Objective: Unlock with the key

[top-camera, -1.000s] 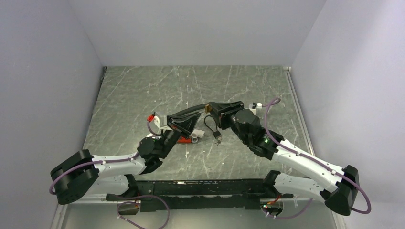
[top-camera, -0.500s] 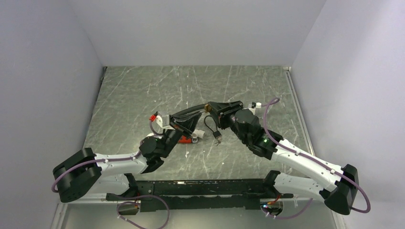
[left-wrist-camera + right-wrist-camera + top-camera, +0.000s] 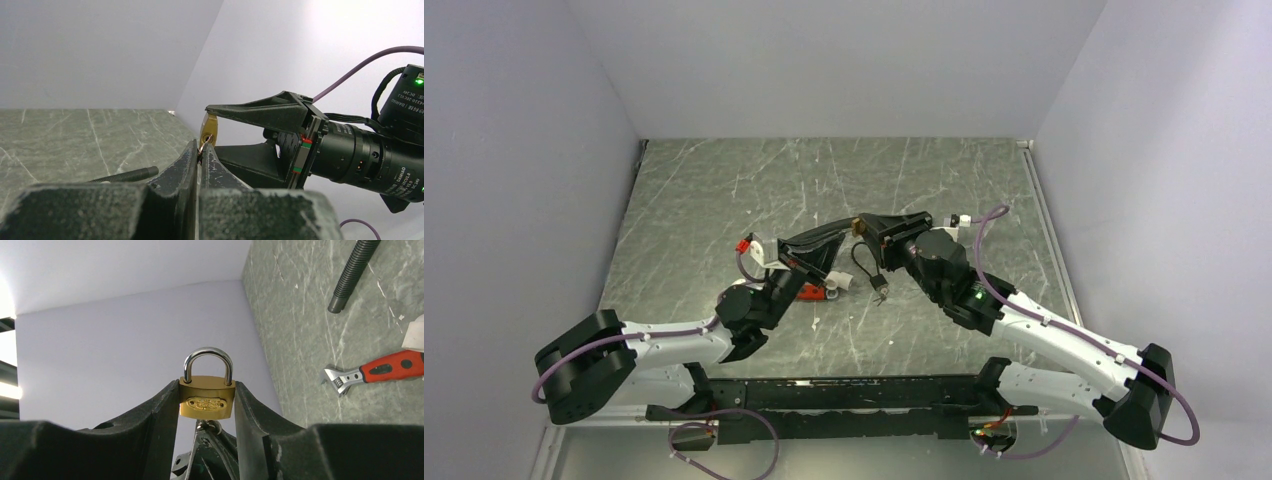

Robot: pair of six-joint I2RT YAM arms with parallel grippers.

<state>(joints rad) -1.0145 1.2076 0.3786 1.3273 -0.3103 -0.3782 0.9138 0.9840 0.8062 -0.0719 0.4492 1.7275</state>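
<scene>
My right gripper (image 3: 207,386) is shut on the brass padlock (image 3: 207,401) and holds it in the air, shackle pointing away from my left gripper. It also shows in the top view (image 3: 860,226). My left gripper (image 3: 200,148) is shut on the tiny silvery key (image 3: 203,142), whose tip sits at the keyhole in the padlock's bottom face (image 3: 209,130). The key's ring (image 3: 210,425) shows just under the padlock in the right wrist view. The two grippers meet tip to tip above the table's middle (image 3: 852,232).
A red-handled wrench (image 3: 387,367) lies on the table below, also seen from above (image 3: 809,293). A black ribbed rod (image 3: 352,272) and a white scrap (image 3: 416,332) lie near it. A small lock with a black loop (image 3: 871,272) lies beside them.
My left arm has shifted slightly, keeping the key at the padlock. The right arm and the padlock have barely moved.
</scene>
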